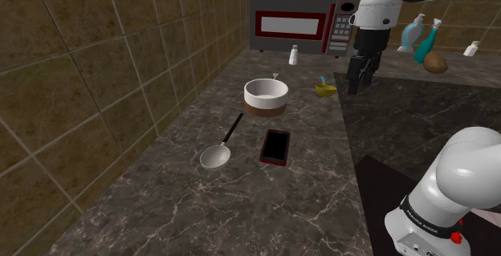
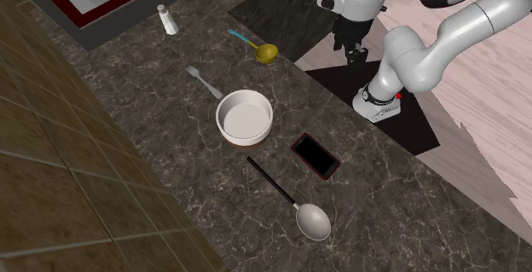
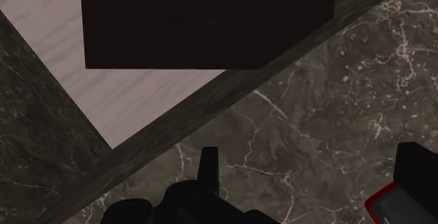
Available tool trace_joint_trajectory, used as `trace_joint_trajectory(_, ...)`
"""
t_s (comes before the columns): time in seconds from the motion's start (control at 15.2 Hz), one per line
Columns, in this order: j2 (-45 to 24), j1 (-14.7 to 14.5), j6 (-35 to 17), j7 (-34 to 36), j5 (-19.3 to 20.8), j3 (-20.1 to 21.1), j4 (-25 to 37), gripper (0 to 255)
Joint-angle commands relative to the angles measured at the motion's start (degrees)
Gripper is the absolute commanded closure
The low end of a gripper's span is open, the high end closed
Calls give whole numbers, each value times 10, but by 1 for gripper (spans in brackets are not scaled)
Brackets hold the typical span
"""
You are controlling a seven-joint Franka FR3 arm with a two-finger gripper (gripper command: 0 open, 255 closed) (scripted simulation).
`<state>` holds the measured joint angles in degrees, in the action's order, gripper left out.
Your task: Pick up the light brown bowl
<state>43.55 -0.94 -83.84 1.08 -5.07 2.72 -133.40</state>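
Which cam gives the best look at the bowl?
Second exterior view: it looks down into the bowl, showing the full rim and the empty white inside. Shoulder view shows its side, white above a brown base. Wrist view faces the counter at its edge.

A dark, veined stone worktop [image 1: 201, 206] is shown. Near its middle a bowl [image 1: 266, 96], white with a brown base, is set, and a fork [image 2: 203, 80] is laid just behind it. In the shoulder view's foreground a grey spoon [image 1: 217, 154] and a red-edged black phone [image 1: 275, 147] are placed side by side. At the far end a microwave [image 1: 301, 23] is stood, with a white shaker [image 1: 295, 54] before it and a yellow scoop [image 1: 324, 88] nearby.
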Motion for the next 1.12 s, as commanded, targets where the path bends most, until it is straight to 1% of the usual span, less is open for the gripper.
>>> trace_joint_trajectory(0.0, 0, 0, 0, 0, 0, 0, 0, 0)
trace_joint_trajectory(0.53, -169, -7, -78, 48, -16, 48, 92, 0)
trace_joint_trajectory(0.79, -258, -10, -103, 74, -13, 69, 155, 0)
trace_joint_trajectory(1.06, -348, -14, -117, 101, -2, 87, 231, 0)
